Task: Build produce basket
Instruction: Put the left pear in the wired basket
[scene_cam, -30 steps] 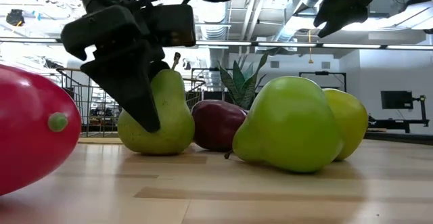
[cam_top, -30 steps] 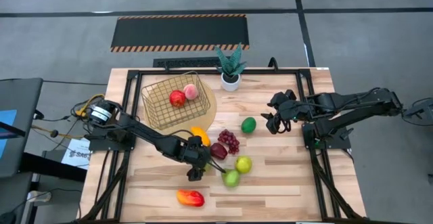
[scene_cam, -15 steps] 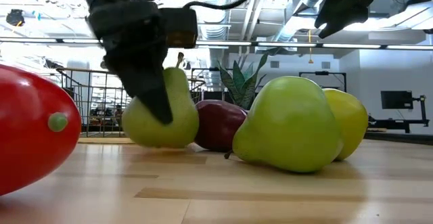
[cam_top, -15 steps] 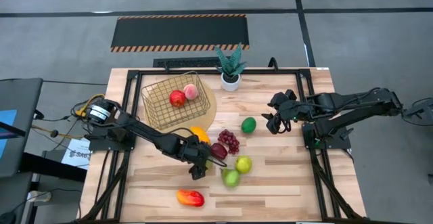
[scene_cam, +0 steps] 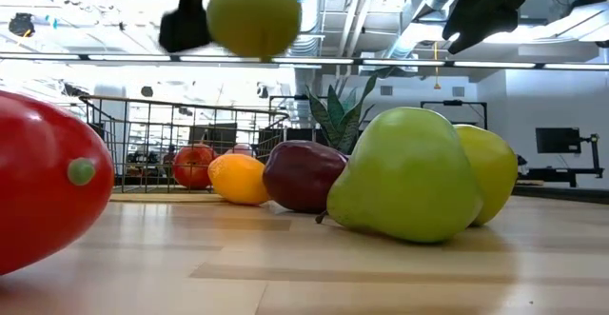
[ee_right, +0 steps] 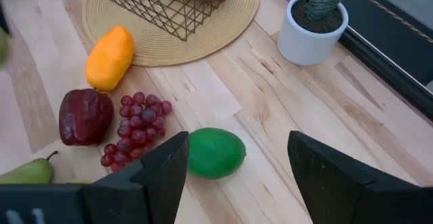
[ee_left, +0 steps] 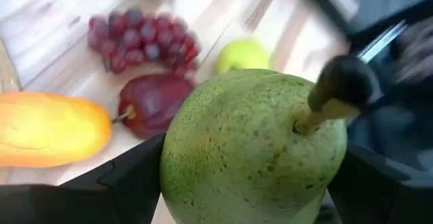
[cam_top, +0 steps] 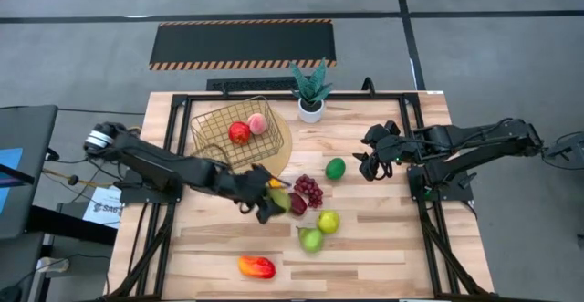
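My left gripper (cam_top: 270,203) is shut on a green pear (ee_left: 250,149), held high above the table in the low view (scene_cam: 253,12). The gold wire basket (cam_top: 228,138) stands on a round woven mat at the far left and holds a red apple (cam_top: 239,132) and a pink peach (cam_top: 257,123). On the table lie an orange mango (scene_cam: 238,178), a dark red apple (cam_top: 297,203), purple grapes (cam_top: 308,191), a lime (ee_right: 215,153), a yellow-green apple (cam_top: 328,221), a second green pear (cam_top: 312,239) and a red-orange mango (cam_top: 256,266). My right gripper (cam_top: 370,167) hovers open and empty, right of the lime. My left gripper pinches the pear's wide body (ee_left: 183,163) between its two fingers (ee_left: 135,180), one on each side. The pear's stem (ee_left: 335,92) points toward the wrist. The pear is lifted clear of the table, above the dark red apple and the mango.
A spiky green plant in a white pot (cam_top: 311,101) stands at the far edge, right of the basket. A black frame runs around the table top (cam_top: 365,256). The near right part of the table holds no fruit.
My left gripper has risen with the green pear and moved toward the table's far edge, toward the basket. The pear, which stood on the table beside the dark red apple, is now lifted clear. The right arm has kept still.
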